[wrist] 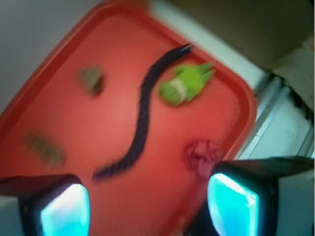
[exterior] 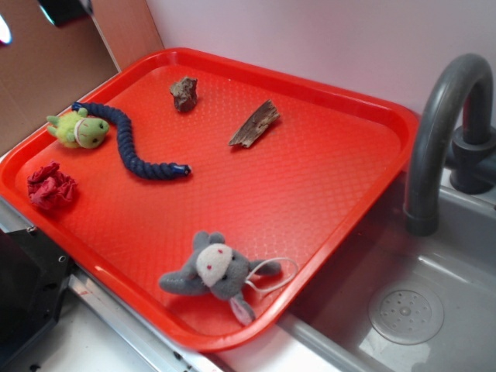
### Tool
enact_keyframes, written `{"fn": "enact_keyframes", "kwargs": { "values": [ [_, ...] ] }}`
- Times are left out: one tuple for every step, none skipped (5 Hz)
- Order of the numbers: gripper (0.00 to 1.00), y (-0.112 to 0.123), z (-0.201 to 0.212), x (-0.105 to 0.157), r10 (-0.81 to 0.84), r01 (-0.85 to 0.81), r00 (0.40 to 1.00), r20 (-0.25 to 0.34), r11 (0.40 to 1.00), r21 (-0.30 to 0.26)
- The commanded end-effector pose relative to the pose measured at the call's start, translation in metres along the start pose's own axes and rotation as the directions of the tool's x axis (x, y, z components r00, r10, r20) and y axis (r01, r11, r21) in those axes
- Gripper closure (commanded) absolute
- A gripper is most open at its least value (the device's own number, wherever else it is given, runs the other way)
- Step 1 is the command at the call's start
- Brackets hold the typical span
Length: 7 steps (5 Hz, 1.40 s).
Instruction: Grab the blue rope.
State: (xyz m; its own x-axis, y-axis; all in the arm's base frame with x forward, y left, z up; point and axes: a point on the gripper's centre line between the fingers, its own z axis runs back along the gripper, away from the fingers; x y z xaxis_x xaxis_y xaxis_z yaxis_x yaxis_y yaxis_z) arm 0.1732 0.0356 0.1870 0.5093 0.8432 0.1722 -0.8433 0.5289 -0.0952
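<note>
The blue rope (exterior: 132,143) lies limp in an S-curve on the left part of the red tray (exterior: 310,178), one end by the green plush toy (exterior: 80,129). In the wrist view the blue rope (wrist: 142,118) runs blurred from upper middle down to lower left. My gripper (wrist: 147,206) hangs high above the tray, open, with nothing between its cyan-padded fingers (wrist: 66,211). In the exterior view the gripper is mostly out of sight; only its lit fingertips show at top left.
On the tray also lie a crumpled red cloth (exterior: 52,186), a grey plush animal (exterior: 217,271), a small brown rock (exterior: 184,93) and a bark piece (exterior: 253,124). A grey faucet (exterior: 442,132) and sink basin (exterior: 403,310) stand right of the tray.
</note>
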Motion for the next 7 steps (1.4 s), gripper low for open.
{"fn": "enact_keyframes", "kwargs": {
  "values": [
    [0.0, -0.013, -0.059, 0.016, 0.16, -0.171, 0.976, 0.146, 0.983, 0.064],
    [0.0, -0.014, -0.079, 0.017, 0.158, -0.178, 0.973, 0.167, 0.978, 0.112],
    [0.0, -0.009, -0.101, 0.018, 0.143, -0.167, 0.975, 0.17, 0.976, 0.137],
    [0.0, -0.005, -0.115, 0.016, 0.124, -0.148, 0.978, 0.168, 0.98, 0.136],
    [0.0, -0.003, -0.132, 0.014, 0.058, -0.063, 0.995, 0.083, 0.996, 0.062],
    [0.0, -0.004, -0.145, 0.015, 0.043, -0.045, 0.997, 0.059, 0.998, 0.032],
    [0.0, -0.006, -0.156, 0.015, 0.028, -0.03, 0.999, 0.042, 0.998, 0.05]
  ]
}}
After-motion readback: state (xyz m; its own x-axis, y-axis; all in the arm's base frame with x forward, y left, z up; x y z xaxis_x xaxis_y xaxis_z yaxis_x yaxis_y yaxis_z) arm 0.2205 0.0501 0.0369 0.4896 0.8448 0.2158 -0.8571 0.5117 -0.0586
